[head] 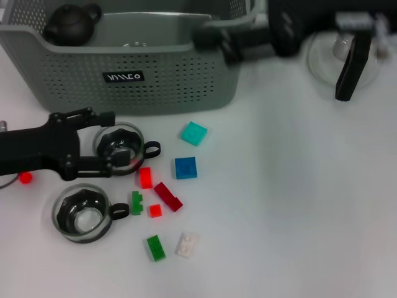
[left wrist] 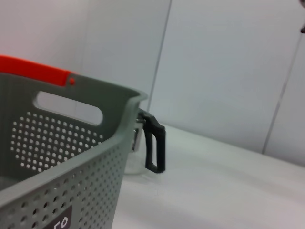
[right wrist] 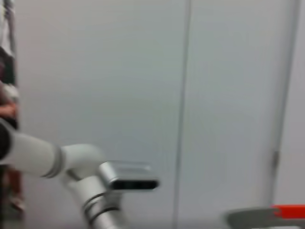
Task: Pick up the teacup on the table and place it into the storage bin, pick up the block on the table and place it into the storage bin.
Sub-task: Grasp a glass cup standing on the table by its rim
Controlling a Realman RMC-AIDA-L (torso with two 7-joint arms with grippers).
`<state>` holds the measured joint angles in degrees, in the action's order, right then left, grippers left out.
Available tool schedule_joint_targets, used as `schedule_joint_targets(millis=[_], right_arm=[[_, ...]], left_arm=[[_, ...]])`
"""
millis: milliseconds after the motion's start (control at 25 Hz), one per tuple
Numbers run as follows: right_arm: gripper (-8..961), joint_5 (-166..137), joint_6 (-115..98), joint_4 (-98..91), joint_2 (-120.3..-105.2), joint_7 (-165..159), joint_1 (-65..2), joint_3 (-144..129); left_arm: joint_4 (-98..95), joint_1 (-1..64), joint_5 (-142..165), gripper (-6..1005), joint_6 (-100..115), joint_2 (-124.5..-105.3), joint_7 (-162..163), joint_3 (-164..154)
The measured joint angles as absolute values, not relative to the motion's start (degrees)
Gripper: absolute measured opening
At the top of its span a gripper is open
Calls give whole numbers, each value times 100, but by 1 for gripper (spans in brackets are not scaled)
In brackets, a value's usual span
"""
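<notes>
left hand point(head: 107, 139) above teacup point(head: 120, 143), handle point(head: 152, 148) rightward

place: lab-like test room; cues: bare white table point(head: 298, 205); plain panelled wall point(left wrist: 228, 62); robot arm point(right wrist: 62, 162)

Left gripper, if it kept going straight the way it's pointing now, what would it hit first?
The left gripper points toward the robot's right, its fingers above the upper teacup, so it would pass over that cup and first hit the bare table far to the right. Below its path lie the cup's black handle and then probably the blue block, though height is hard to judge.
</notes>
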<state>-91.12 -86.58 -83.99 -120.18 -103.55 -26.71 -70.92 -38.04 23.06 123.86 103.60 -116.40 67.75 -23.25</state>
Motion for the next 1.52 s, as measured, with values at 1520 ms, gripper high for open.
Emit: schedule_joint_targets(millis=[1520], right_arm=[[948, -9218, -9623, -5129, -12014, -9152, -3184, -6896]], left_arm=[[-7640, 2172, 15054, 904, 11466, -12414, 7941, -3899]])
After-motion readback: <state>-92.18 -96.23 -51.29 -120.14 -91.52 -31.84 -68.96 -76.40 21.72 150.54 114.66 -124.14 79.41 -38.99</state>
